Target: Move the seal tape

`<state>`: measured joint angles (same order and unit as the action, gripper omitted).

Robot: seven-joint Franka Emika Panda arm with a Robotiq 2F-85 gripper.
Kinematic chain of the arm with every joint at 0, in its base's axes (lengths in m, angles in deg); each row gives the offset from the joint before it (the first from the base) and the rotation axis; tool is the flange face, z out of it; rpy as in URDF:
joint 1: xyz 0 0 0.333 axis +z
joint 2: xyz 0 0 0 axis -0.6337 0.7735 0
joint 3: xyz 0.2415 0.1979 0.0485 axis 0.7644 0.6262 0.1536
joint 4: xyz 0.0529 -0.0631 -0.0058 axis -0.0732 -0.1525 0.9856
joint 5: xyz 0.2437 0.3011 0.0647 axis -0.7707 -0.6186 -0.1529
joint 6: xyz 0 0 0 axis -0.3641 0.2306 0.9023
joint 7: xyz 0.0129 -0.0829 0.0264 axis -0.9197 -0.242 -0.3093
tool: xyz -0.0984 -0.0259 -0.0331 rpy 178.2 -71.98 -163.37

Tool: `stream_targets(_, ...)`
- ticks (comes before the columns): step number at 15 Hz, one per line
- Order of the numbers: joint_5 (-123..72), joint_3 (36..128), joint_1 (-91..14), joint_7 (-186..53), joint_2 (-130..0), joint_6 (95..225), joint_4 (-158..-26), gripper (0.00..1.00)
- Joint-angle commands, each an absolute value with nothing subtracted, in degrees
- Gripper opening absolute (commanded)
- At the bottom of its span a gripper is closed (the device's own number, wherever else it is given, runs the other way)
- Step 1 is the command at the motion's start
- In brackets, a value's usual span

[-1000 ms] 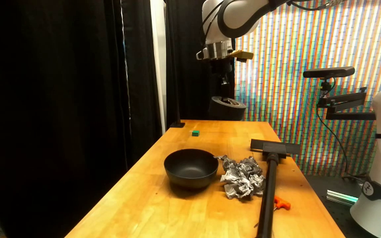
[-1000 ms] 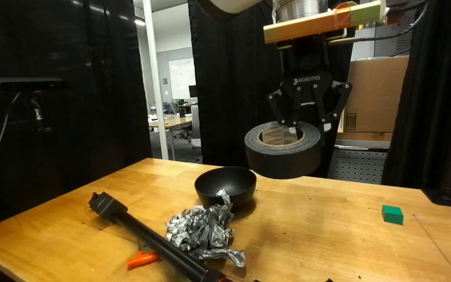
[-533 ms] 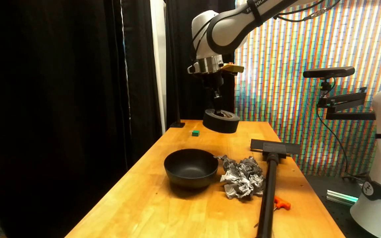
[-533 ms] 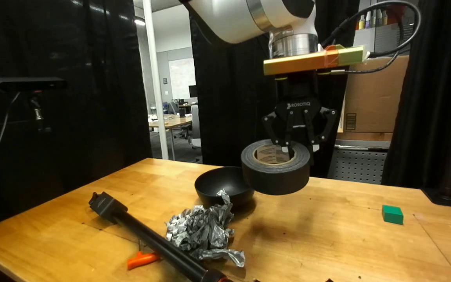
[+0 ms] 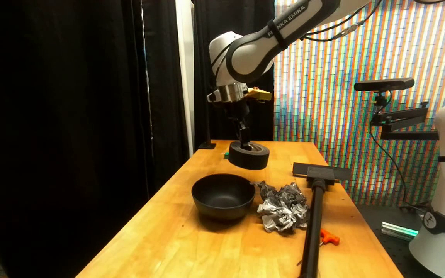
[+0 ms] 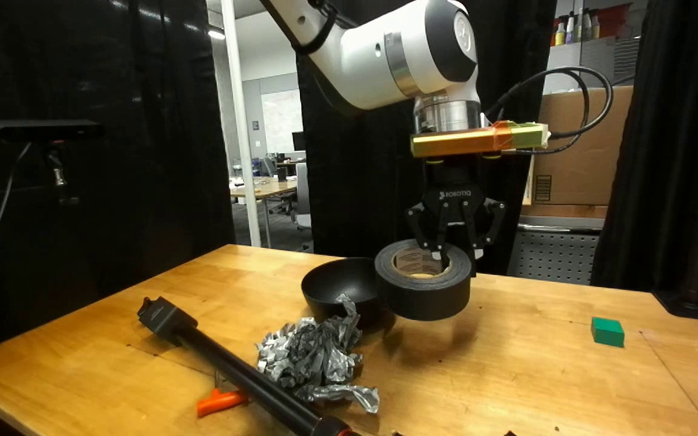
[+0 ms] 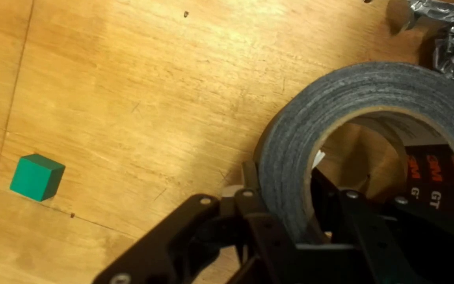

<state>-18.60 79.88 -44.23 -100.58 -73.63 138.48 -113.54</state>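
The seal tape is a wide dull grey roll with a hollow core. It shows in both exterior views (image 5: pixel 247 160) (image 6: pixel 425 297) and in the wrist view (image 7: pixel 290 146). My gripper (image 6: pixel 457 257) is shut on the roll's wall, one finger inside the core and one outside, as the wrist view (image 7: pixel 284 173) shows. The roll hangs in the air above the wooden table, slightly tilted, with its shadow below. In an exterior view it is beyond the black bowl (image 5: pixel 222 212); in an exterior view it overlaps the bowl's right edge (image 6: pixel 331 303). The inner fingertip is partly hidden.
A crumpled silver foil lump (image 6: pixel 312 357) lies beside the bowl, near the held roll. A long black tool (image 6: pixel 234 363) and an orange-handled tool (image 6: pixel 220 401) lie by it. A green block (image 7: pixel 36 177) and a black stand base (image 6: pixel 691 304) are farther off on the table.
My gripper has lowered steadily with the tape still held, drifting left in both exterior views. The roll is closer to the table. The bowl, foil and other objects have not moved.
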Motion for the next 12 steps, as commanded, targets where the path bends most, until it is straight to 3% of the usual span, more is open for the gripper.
stream_targets(1, -20.00, 80.34, -45.93, -103.19, -71.07, 138.61, -110.09, 0.08)
stream_targets(12, -22.34, 80.11, -49.95, -105.86, -66.78, 139.58, -107.02, 0.08)
